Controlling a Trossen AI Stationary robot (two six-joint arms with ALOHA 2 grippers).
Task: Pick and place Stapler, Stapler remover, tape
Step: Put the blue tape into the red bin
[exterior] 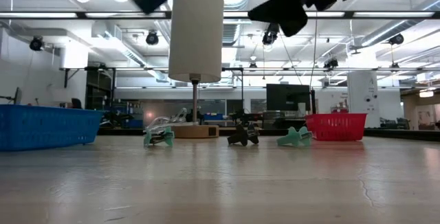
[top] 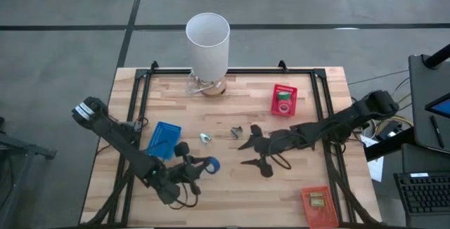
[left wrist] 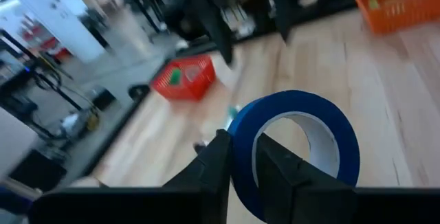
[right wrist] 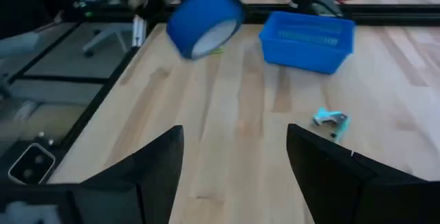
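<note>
My left gripper (top: 199, 164) is near the table's front, shut on a blue tape roll (top: 211, 164), also in the right wrist view (right wrist: 203, 21). My right gripper (top: 253, 147) is open above the table's middle, touching nothing; its fingers are spread wide in its wrist view (right wrist: 234, 165). A teal staple remover (top: 204, 138) (right wrist: 331, 123) and a dark one (top: 237, 132) rest on the wood between the arms. The red bin (top: 284, 100) at the far right holds a green and a red tape roll. No stapler shows plainly. My left gripper pinches the blue roll's wall (left wrist: 242, 157), on the side of the ring nearest the wrist. One finger (left wrist: 275, 165) stands inside the ring's hole and the other (left wrist: 216, 163) outside it. The roll stands on edge in the hold, lifted clear of the table.
A blue bin (top: 164, 139) sits just beyond my left gripper, an orange bin (top: 318, 206) at the near right corner. A lamp with a white shade (top: 208, 43) stands at the far edge's middle. Bare wood lies between the arms and the near edge.
</note>
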